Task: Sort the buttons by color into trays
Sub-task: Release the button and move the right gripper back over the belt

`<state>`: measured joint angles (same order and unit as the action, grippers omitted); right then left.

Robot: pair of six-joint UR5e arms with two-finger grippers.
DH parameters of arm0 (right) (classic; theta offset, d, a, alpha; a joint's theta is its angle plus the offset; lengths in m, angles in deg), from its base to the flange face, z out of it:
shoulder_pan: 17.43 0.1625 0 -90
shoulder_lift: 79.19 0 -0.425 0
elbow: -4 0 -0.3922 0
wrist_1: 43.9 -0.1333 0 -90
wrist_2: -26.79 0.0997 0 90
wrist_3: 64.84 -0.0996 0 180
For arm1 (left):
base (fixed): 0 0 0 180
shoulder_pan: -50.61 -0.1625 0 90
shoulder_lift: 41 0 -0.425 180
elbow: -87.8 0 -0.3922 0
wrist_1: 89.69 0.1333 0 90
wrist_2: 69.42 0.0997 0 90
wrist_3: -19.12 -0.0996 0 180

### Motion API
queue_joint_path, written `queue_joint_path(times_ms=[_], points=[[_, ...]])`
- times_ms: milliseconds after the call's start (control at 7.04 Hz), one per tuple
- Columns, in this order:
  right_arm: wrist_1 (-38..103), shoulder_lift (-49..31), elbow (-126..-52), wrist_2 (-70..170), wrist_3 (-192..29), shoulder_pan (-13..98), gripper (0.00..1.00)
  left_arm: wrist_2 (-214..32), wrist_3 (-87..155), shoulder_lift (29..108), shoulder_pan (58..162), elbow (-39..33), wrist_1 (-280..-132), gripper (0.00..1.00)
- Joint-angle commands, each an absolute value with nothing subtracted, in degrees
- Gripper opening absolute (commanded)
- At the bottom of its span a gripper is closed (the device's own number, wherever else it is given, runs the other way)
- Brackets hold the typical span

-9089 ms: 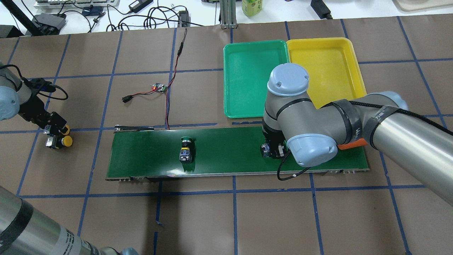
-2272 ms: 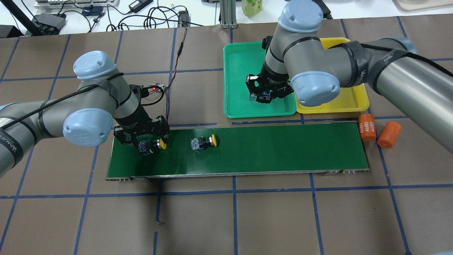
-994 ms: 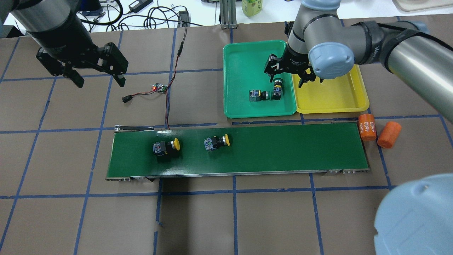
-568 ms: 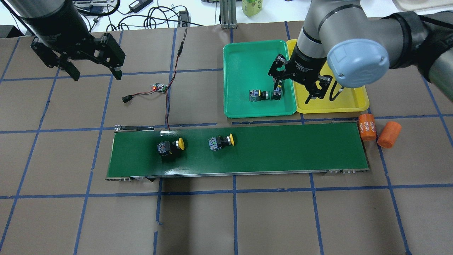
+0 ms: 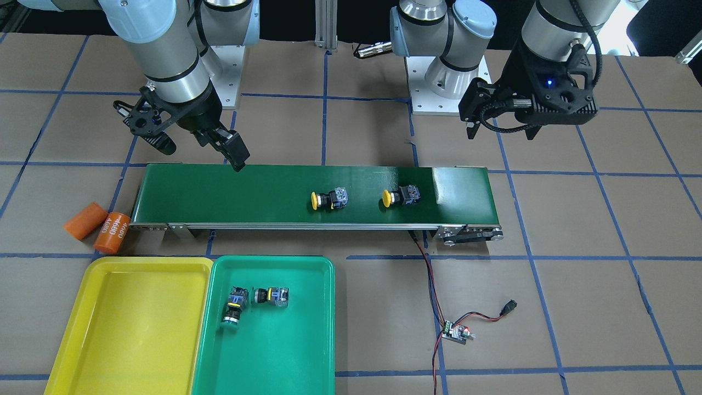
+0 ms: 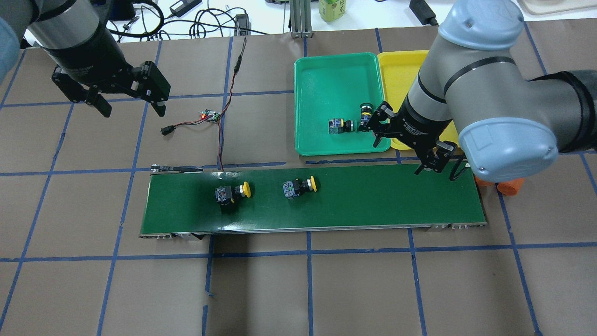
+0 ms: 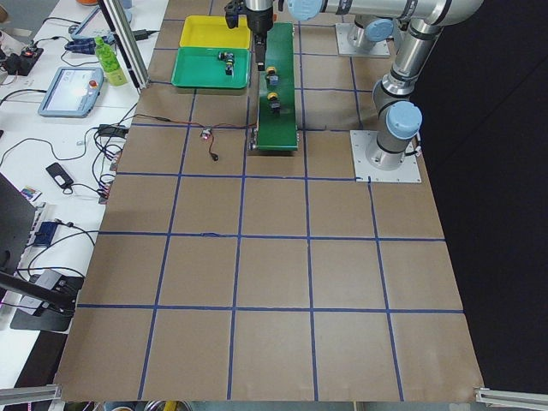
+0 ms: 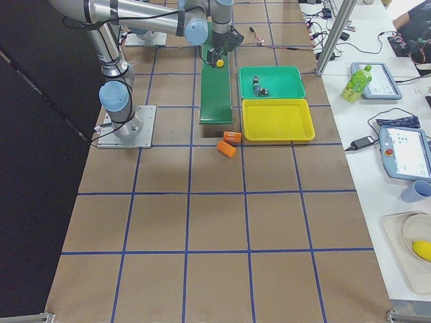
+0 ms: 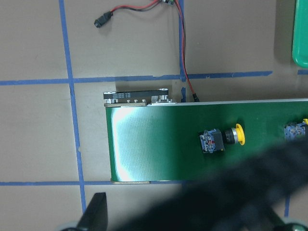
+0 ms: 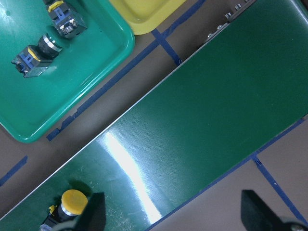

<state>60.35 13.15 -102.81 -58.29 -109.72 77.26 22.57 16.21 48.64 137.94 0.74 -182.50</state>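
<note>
Two small, rigid push-buttons with yellow mushroom caps on black switch bodies lie on their sides on the long dark green conveyor belt (image 6: 373, 196). The first yellow button (image 6: 233, 192) is toward the belt's left end and the second yellow button (image 6: 298, 186) is nearer its middle, well apart from the first. The two green-capped buttons (image 6: 339, 125) lie close together in the shallow teal-green plastic tray (image 6: 322, 79). The bright yellow plastic tray (image 6: 396, 70) beside it holds nothing we can see.

The right pincer (image 6: 400, 156) hangs spread wide and empty over the belt's far edge by the trays. The left pincer (image 6: 133, 112) hangs just as wide and empty over the brown counter (image 6: 280, 289), away from the belt.

We judge the yellow buttons to be light, hard and unyielding, and not fragile. The domed cap is smooth and round, so it would likely slip or let the piece roll. We would close on the squarish black body, across its flat sides, from straight above.
</note>
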Motion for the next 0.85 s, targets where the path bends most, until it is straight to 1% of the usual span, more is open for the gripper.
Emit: queue_joint_path(times_ms=[0,710], points=[[60.5,13.3,-102.8,-59.6,-112.3,76.8,1.00,22.1,19.2,48.8,138.0,0.5,-179.3,1.00],[61.9,13.1,-103.0,-59.4,-112.2,75.7,1.00,20.0,19.3,49.1,137.8,0.9,-179.3,1.00]])
